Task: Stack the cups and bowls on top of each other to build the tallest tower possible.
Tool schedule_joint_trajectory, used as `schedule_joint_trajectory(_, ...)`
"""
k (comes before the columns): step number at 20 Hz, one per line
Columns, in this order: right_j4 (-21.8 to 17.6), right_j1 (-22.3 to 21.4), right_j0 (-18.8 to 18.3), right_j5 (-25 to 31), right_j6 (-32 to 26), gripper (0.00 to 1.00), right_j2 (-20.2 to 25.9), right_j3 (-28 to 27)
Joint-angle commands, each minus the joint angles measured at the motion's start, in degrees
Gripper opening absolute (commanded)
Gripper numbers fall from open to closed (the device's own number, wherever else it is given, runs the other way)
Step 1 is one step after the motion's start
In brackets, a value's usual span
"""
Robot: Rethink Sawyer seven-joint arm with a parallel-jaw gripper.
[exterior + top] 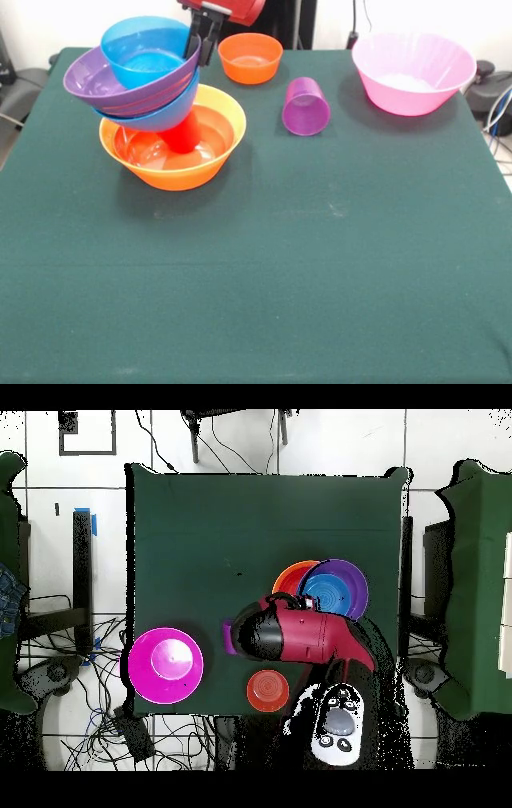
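The tower stands at the left in the front view. Its base is the large orange bowl [172, 160], with a red-orange lining and an upturned red cup [182, 133] inside. On the cup a large blue bowl [164, 116] leans to the left. In it sit the purple bowl [104, 84] and the small blue bowl [146, 50]. My gripper [202, 54] hangs just behind the tower's right side, closed. The purple cup [306, 106] lies on its side. The small orange bowl [250, 58] and the pink bowl [412, 72] stand apart. No light blue cup shows.
In the overhead view the red arm [300, 634] covers part of the tower [335, 589]. The pink bowl [165, 666] and the small orange bowl [268, 691] sit near the robot's edge of the green table [200, 534]. Cables lie on the floor around it.
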Motion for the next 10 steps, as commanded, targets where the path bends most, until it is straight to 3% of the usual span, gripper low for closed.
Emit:
schedule_joint_trajectory(1, -1.1, 2.0, 1.37, -3.1, 8.72, 0.0, 1.48, 1.48)
schedule_joint_trajectory(10, -0.65, 2.81, 2.72, -0.19, 6.58, 0.0, 2.29, -0.53)
